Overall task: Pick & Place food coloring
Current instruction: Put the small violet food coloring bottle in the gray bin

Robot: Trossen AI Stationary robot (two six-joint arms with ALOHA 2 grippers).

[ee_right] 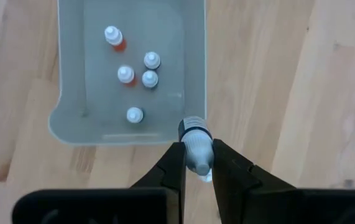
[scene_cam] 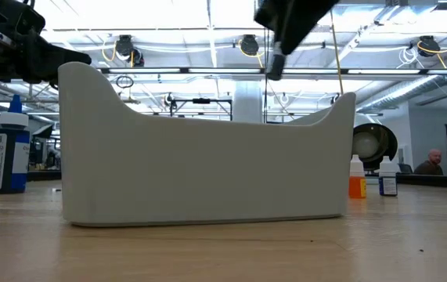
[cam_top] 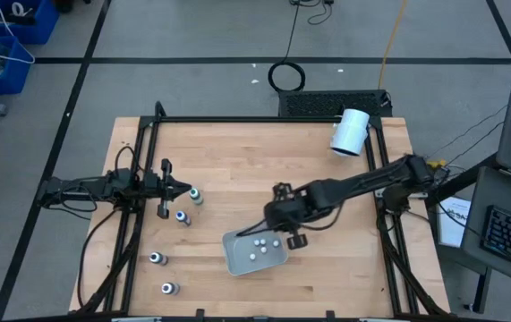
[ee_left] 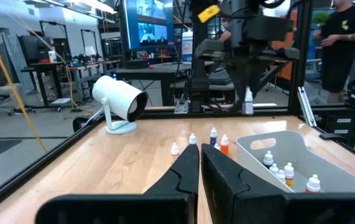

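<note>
The food coloring bottles are tiny, with pale caps. Several stand in the grey tray (cam_top: pixel 237 264), seen again in the right wrist view as bottles (ee_right: pixel 134 115) inside the tray (ee_right: pixel 71 93). Several more stand on the wood near my left gripper, such as one bottle (cam_top: pixel 197 197) and another (cam_top: pixel 157 258). My right gripper (ee_right: pixel 197 163) is shut on one bottle and hovers over the tray's end rim (ee_right: pixel 189 134), fingers pointing down. My left gripper (ee_left: pixel 200 171) is shut, holds nothing, and sits level near the table's left side (cam_top: pixel 179 190). My right gripper pinches one small bottle (ee_right: pixel 196 149) between its two fingers, coming from above and pointing down. The pale cap (ee_right: pixel 194 132) shows just past the fingertips. The bottle is lifted clear, above the tray's end wall, and shows as a small bottle under the fingers (ee_left: pixel 248 102) in the left wrist view.
A big white cylinder (cam_top: pixel 351 131) lies at the far right of the table. A black frame (cam_top: pixel 237 119) runs along the table's edges. In the low view the tray (scene_cam: pixel 207 157) fills the middle, with two bottles (scene_cam: pixel 356 178) to one side and a blue-capped one (scene_cam: pixel 8 149) on the other. People stand in the room behind.
</note>
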